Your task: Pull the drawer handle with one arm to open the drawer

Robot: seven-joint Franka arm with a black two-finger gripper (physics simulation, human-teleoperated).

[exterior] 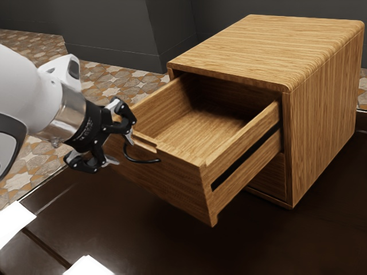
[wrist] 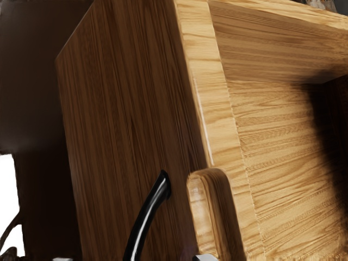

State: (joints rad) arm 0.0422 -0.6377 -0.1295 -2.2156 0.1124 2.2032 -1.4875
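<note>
The wooden cabinet (exterior: 269, 51) stands at the exterior view's right, with its upper drawer (exterior: 189, 134) pulled far out toward the arm. On the drawer's front panel (exterior: 169, 180) a thin black curved handle (exterior: 142, 160) sticks out. My black gripper (exterior: 119, 150) sits right at that front panel, near the handle's end. It is open, with its fingers spread well wider than the handle. In the wrist view the front panel (wrist: 125, 136) is very close. The glossy handle (wrist: 148, 215) runs down toward my hand, and the drawer's bare inside (wrist: 283, 141) lies beyond the rim.
The cabinet rests on a dark glossy surface (exterior: 172, 240). Two white patches (exterior: 11, 220) lie on that surface at the lower left. A patterned tile floor (exterior: 109, 77) and a grey block (exterior: 114, 28) lie behind. A closed lower drawer (exterior: 269, 175) sits beneath the open one.
</note>
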